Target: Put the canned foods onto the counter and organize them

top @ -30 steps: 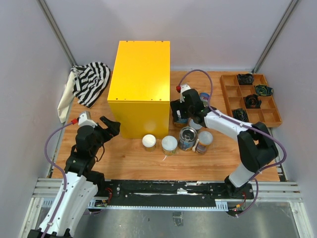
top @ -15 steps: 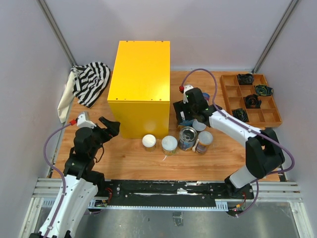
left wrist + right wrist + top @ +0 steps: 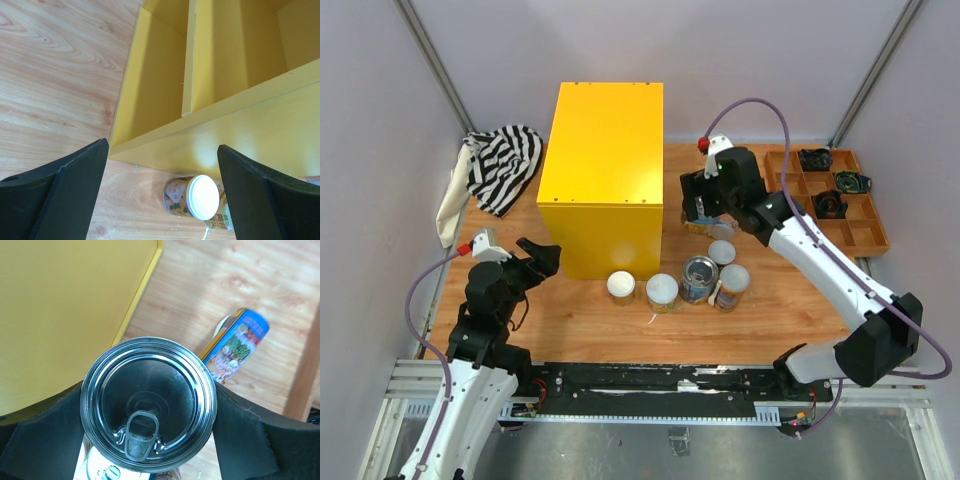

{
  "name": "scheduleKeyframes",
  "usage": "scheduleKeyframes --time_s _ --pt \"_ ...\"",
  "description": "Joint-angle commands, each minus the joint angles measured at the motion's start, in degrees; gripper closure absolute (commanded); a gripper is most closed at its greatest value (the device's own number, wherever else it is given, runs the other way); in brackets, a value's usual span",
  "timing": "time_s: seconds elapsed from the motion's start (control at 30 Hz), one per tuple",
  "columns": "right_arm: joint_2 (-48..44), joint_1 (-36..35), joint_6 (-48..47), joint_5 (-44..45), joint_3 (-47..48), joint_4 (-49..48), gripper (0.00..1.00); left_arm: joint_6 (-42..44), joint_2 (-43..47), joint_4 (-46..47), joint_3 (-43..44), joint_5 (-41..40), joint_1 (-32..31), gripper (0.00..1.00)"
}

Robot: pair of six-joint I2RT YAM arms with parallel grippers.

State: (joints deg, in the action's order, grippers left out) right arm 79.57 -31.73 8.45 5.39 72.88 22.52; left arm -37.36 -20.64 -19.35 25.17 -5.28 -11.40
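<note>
The counter (image 3: 603, 160) is a big yellow box at the table's back middle. My right gripper (image 3: 703, 212) is shut on a can with a silver pull-tab top (image 3: 148, 410), held above the table just right of the counter's side (image 3: 60, 315). A blue-labelled can (image 3: 235, 345) lies on its side below it. Several cans stand in front of the counter: two white-lidded ones (image 3: 621, 286) (image 3: 662, 291), a silver-lidded one (image 3: 699, 277) and another (image 3: 732, 283). My left gripper (image 3: 542, 257) is open and empty, left of the counter's front; its view shows a white-lidded can (image 3: 192, 196).
A striped cloth (image 3: 498, 165) lies at the back left. A brown compartmented tray (image 3: 828, 200) with dark objects sits at the back right. Grey walls enclose the wooden table (image 3: 570, 320).
My right gripper has lifted the silver-topped can up and back, away from the group of cans. The left arm has barely shifted.
</note>
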Motion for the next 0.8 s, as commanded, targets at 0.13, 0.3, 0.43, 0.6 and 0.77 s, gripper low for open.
scheduleKeyframes --time_s 0.13,0.3,0.43,0.6,0.77 --pt "-4.28 0.55 -3.85 2.5 19.03 6.05 0.96 0.3 1.75 1.51 -0.99 0.28 -0.26 0.05" --pt "-2.27 0.55 -5.37 1.57 29.3 11.09 0.96 0.36 1.89 1.51 -1.08 0.45 -0.27 0.05" --pt "0.88 0.27 -6.8 0.6 39.57 15.24 0.96 0.45 2.04 1.59 -1.02 0.68 -0.28 0.05" --pt "4.18 -0.25 -7.92 -1.54 49.76 17.98 0.96 0.54 1.88 1.59 -0.97 1.01 -0.24 0.05" --pt "8.03 -2.06 -8.22 -4.91 57.81 18.55 0.96 0.54 1.69 1.61 -0.95 1.06 -0.29 0.05"
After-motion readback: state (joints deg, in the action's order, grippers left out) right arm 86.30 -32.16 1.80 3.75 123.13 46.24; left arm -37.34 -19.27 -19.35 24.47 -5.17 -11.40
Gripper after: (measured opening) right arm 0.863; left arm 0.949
